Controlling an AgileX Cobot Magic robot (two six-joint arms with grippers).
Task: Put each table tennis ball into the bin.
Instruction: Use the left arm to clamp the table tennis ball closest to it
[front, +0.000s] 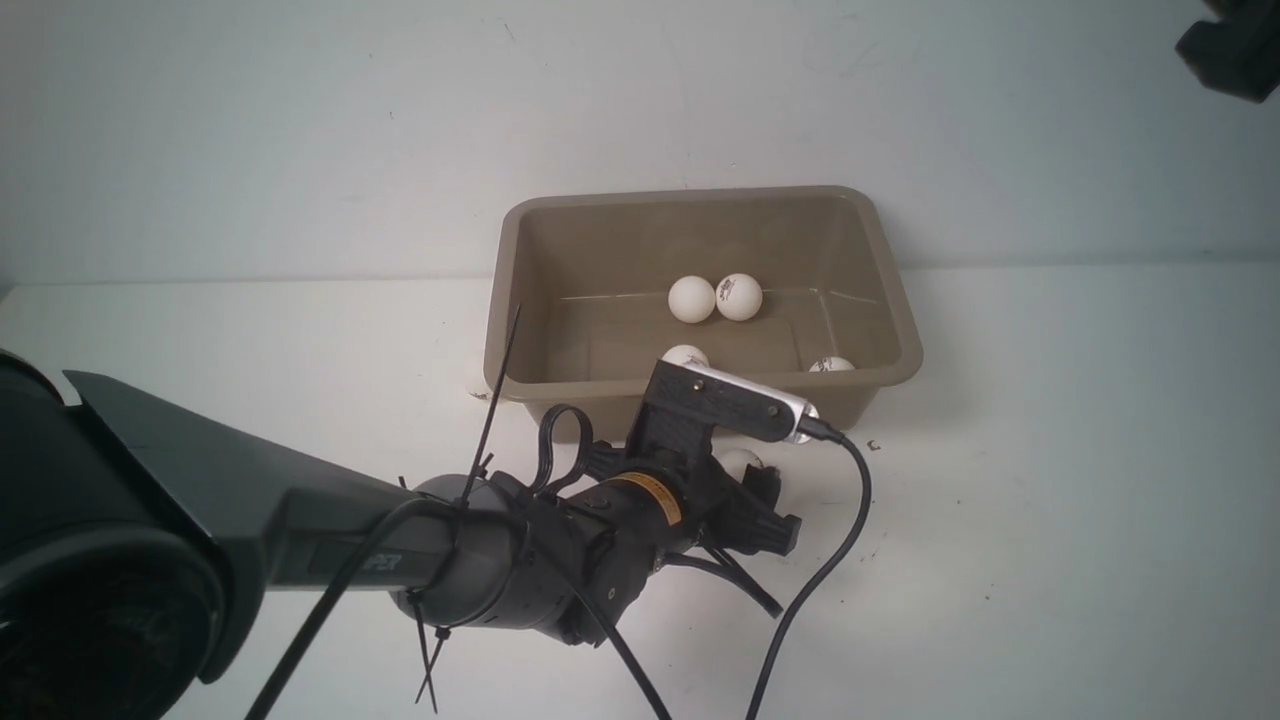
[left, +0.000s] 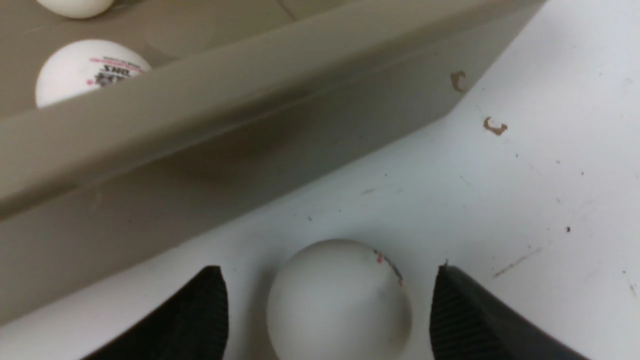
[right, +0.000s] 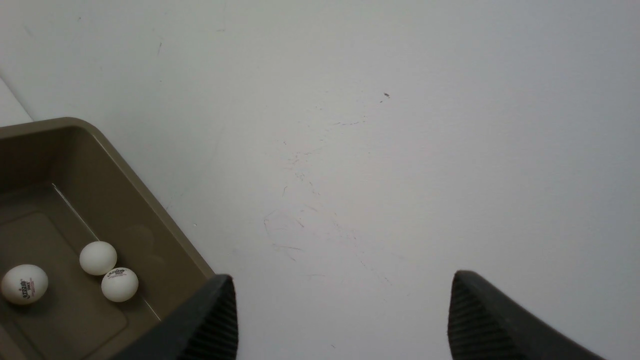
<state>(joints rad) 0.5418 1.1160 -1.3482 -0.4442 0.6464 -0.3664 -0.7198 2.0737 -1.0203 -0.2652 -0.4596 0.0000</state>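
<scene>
Now | ball (left: 340, 300): white, faint red-black print | bin (left: 300, 150): taupe, sloped walls

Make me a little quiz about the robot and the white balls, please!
1. How many balls can you count inside the bin in the front view?
2. True or false: the left gripper is shut on a ball.
3. The ball between the left gripper's jaws is: A) inside the bin, B) on the table beside the bin, C) lifted in the air.

Key: 1. Four. 2. False: the jaws stand open on either side of it. 3. B.
</scene>
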